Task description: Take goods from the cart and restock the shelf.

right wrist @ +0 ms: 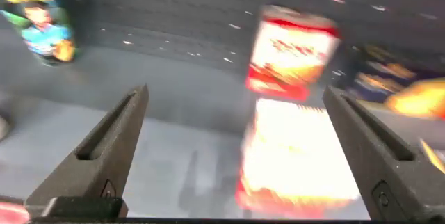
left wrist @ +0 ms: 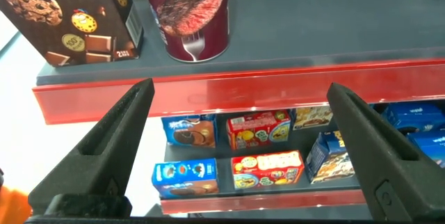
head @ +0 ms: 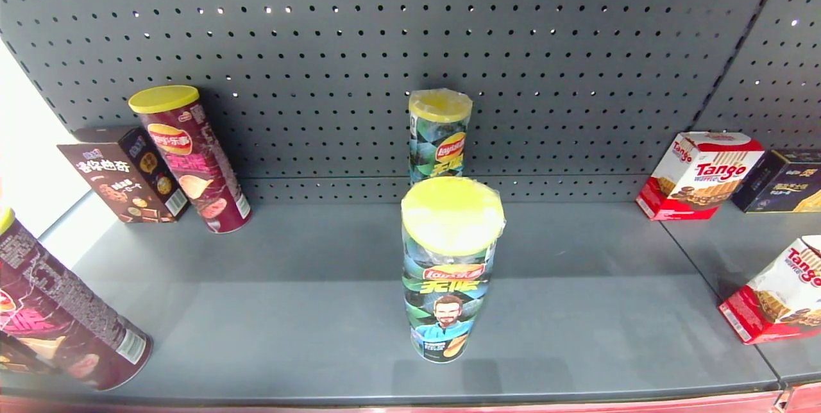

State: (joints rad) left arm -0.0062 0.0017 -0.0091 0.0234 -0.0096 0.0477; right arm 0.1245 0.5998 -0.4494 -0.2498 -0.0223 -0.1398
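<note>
Both grippers gape wide and empty: the left gripper faces the red lip of the shelf, just below a maroon chip can and a cookie box, while the right gripper faces the wafer boxes at the shelf's right end. A green chip can stands upright at front centre, with a second green can behind it by the back wall. A careless sweep could topple that tall front can or shove the wafer boxes, and the left fingers could catch under the lip.

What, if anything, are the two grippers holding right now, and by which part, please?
Nothing is held. The left gripper and the right gripper are both open and empty.
</note>
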